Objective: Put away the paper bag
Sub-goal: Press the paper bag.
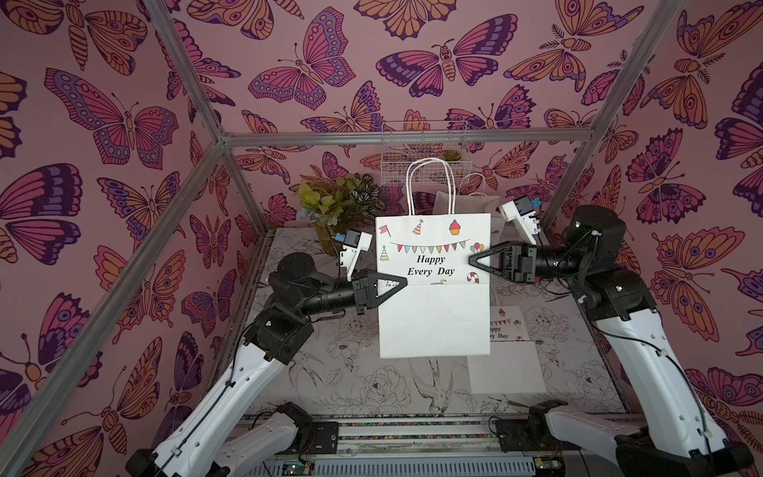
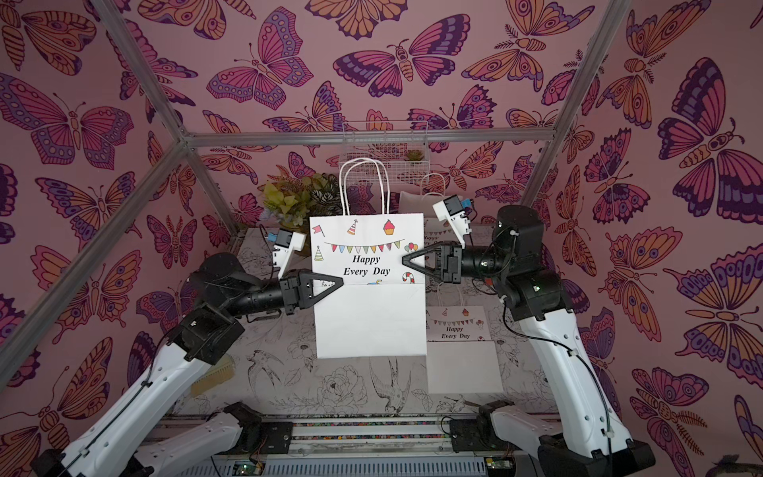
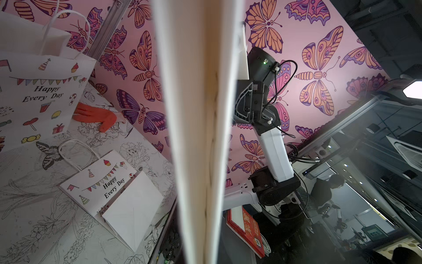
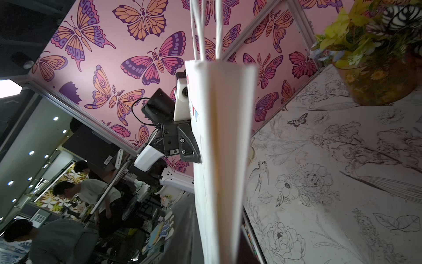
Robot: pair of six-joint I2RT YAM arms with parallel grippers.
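paper bag (image 1: 433, 314) is hanging folded flat in the air over the worktop (image 1: 330, 371), printed face toward the top camera, base flap folded up over the lower half, handles (image 1: 431, 186) pointing at the back wall; left gripper (image 1: 402, 283) is pinching its left edge, jaws closed on the paper; right gripper (image 1: 472, 261) is pinching the right edge slightly higher, also closed on it.

Judging it light, thin, floppy across the span, creasing easily; the layered side folds are looking like the right place to hold; over-tensioning is risking a tear, slack is letting it sag.

Containers: wire basket (image 1: 396, 165) on the back wall is holding a small green plant (image 1: 451, 155), rest unclear; second bag (image 1: 503, 351) is lying flat on the worktop at the right; third bag (image 1: 466, 202) is standing at the back, contents hidden.
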